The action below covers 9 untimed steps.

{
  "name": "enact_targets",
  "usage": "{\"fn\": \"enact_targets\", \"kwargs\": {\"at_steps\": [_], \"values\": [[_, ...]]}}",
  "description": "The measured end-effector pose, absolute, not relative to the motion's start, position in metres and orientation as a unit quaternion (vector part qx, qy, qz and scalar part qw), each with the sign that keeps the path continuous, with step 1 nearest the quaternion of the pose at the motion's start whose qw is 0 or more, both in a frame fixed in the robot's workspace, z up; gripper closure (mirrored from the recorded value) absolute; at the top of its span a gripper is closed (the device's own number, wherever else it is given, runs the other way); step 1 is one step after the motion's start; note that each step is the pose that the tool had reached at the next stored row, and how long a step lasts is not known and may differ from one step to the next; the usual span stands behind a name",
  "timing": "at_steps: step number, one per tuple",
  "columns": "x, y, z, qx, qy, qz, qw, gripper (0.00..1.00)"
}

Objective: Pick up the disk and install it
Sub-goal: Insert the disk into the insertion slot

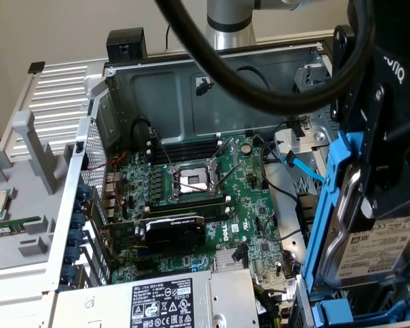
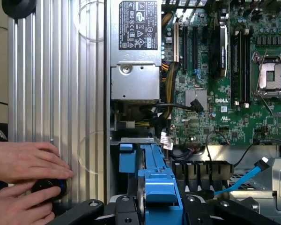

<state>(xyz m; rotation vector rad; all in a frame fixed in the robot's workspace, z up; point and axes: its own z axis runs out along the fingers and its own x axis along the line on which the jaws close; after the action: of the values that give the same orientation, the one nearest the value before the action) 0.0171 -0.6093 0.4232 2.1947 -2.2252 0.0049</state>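
1. Tool (image 1: 386,198) clenched on the disk (image 1: 379,249). The drive hangs on edge in its blue frame (image 1: 335,198), off the board, over the drive bay (image 1: 314,301) at the open case's corner next to the power supply (image 1: 167,301).
2. Wrist view: the frame (image 2: 154,183) runs out from between the tool's fingers (image 2: 89,208) toward the bay.
3. Judgement: carry step done, seating in hand. Keep the frame square to the bay walls and come down straight. A tilted entry would likely jam the clips.
4. The blue data cable (image 2: 243,180) lies loose beside the bay and could get pinched under the drive.
5. A person's hands (image 2: 23,161) rest at a black knob on the ribbed panel (image 2: 56,70), well apart from the bay.
6. Writing: "DELL" on the motherboard (image 2: 223,101). The graphics card (image 1: 174,232) reads NVIDIA, I think. The power supply label (image 2: 138,26) has white print and approval marks, not legible. The disk label shows barcodes, brand not legible. There is partial lettering on the tool body.
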Motion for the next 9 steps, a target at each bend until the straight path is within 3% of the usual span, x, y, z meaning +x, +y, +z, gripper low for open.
{"fn": "enact_targets", "kwargs": {"at_steps": [9], "values": [[0.0171,-0.6093,0.4201,0.702,-0.712,0.002,0.008,0.63]]}}
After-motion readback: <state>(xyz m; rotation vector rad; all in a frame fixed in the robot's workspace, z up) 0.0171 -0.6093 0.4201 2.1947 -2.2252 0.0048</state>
